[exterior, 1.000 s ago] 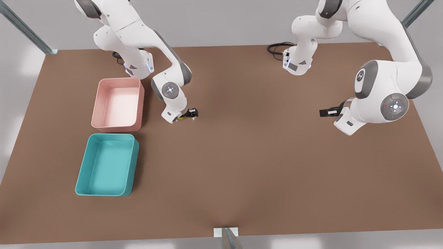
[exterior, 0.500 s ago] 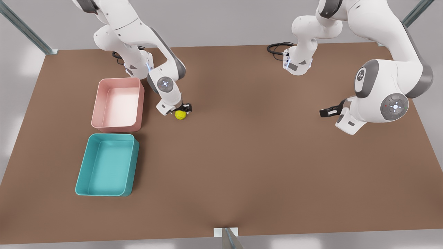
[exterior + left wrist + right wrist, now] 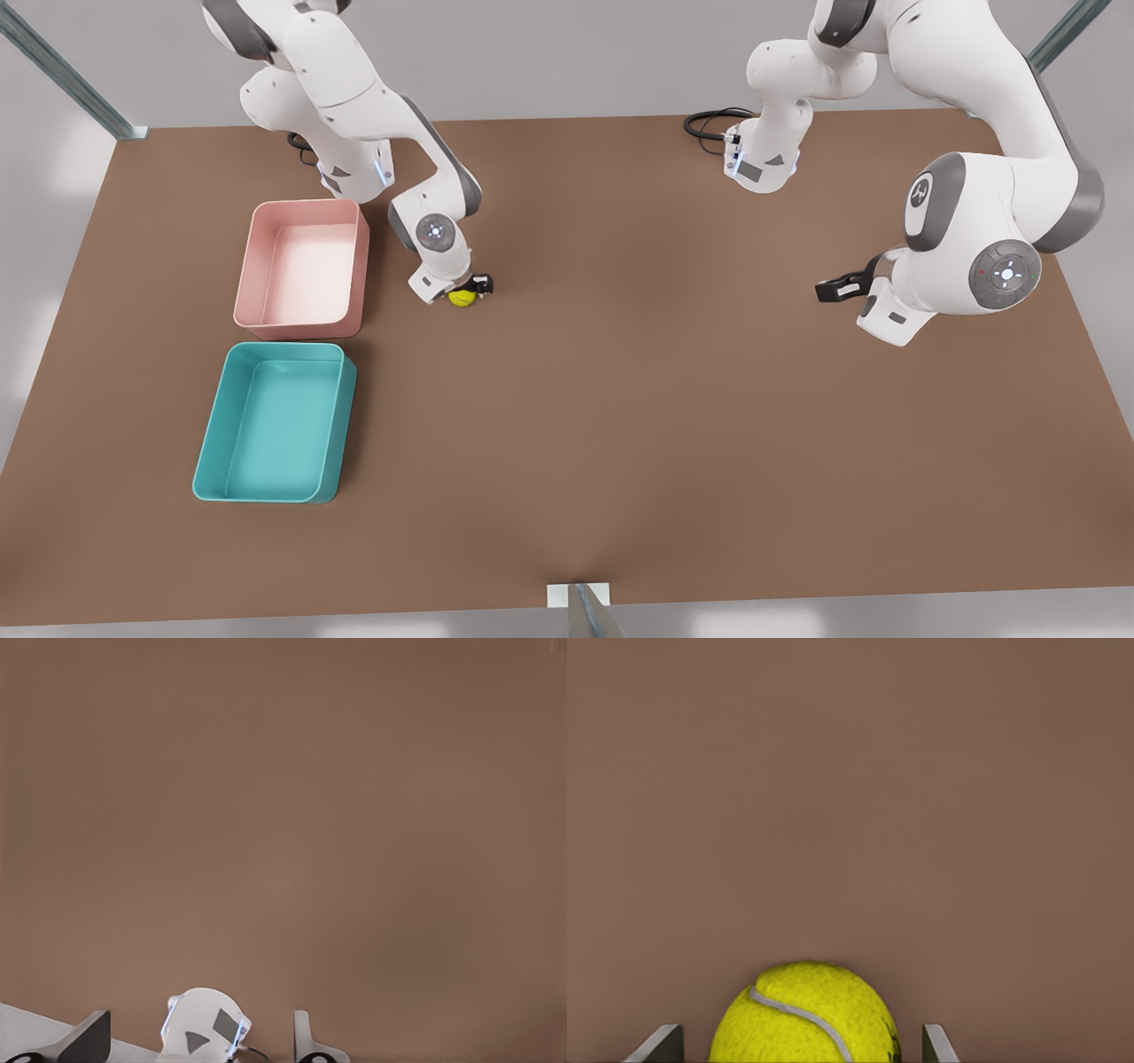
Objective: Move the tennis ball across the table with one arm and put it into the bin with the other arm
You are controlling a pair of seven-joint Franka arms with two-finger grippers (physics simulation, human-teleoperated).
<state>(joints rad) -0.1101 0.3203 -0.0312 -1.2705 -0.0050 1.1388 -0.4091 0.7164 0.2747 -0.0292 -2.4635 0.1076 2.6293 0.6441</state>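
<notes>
The ball (image 3: 462,298) lies on the worktop (image 3: 638,399) at about 3 o'clock of the pink tray (image 3: 303,268) and 1 o'clock of the bin (image 3: 273,424). The right wrist view shows its seam and the right hand's (image 3: 801,1047) fingertips (image 3: 657,1045) spread to either side of the ball, a gap on each side. In the front view that hand (image 3: 468,289) sits over it. The left hand (image 3: 837,289) waits well apart at 3 o'clock, fingers spread in its wrist view.
</notes>
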